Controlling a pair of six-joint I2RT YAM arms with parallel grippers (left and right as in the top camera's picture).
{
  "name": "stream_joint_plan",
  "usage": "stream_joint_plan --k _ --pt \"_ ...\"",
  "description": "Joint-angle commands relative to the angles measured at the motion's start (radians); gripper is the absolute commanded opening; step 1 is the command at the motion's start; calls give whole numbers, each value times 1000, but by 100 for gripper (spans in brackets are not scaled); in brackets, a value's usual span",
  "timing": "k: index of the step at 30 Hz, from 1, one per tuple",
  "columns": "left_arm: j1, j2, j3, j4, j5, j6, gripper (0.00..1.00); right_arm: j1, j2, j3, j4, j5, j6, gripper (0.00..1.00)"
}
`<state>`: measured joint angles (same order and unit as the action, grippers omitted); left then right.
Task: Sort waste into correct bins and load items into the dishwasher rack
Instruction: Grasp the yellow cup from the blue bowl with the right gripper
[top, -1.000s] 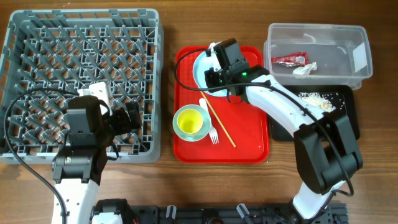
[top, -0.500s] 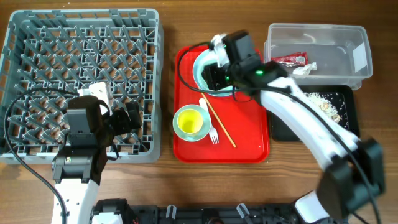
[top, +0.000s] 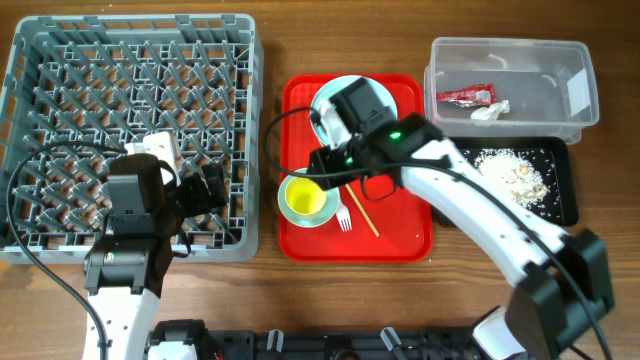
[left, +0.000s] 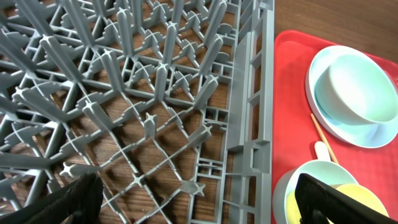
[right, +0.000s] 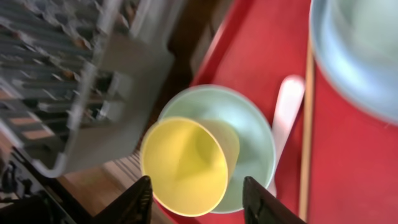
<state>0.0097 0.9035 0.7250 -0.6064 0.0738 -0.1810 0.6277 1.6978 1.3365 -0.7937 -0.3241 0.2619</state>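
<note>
Swinging off the pale-blue plate (left: 326, 122), the right gripper (top: 325, 165) now hangs over the yellow cup (top: 303, 198) nested in the near mint-green bowl (top: 327, 211); its wrist view is blurred, fingertips (right: 138, 198) cut off at the bottom edge (spread, gripping nothing), cup just ahead between them; the left gripper (left: 199, 193), likewise spread, hovers unmoved over the dishwasher rack (left: 155, 93).

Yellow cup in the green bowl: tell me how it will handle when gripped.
The yellow cup looks thin-walled, so probably light. It appears upright in the green bowl, so it is unlikely to roll if nudged.
</note>
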Motion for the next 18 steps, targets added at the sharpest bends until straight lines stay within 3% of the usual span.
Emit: stream_joint_plan --k 1,7,14,18 --pt "8 0 19 3 8 -6 100 25 72 -15 -5 48 85 41" --pt "8 0 19 3 8 -6 100 30 157 -15 -13 61 109 33" --pt "8 0 19 3 8 -6 100 29 177 -14 -11 66 109 6" --pt "8 0 19 3 8 -6 100 19 150 -5 -26 65 109 4"
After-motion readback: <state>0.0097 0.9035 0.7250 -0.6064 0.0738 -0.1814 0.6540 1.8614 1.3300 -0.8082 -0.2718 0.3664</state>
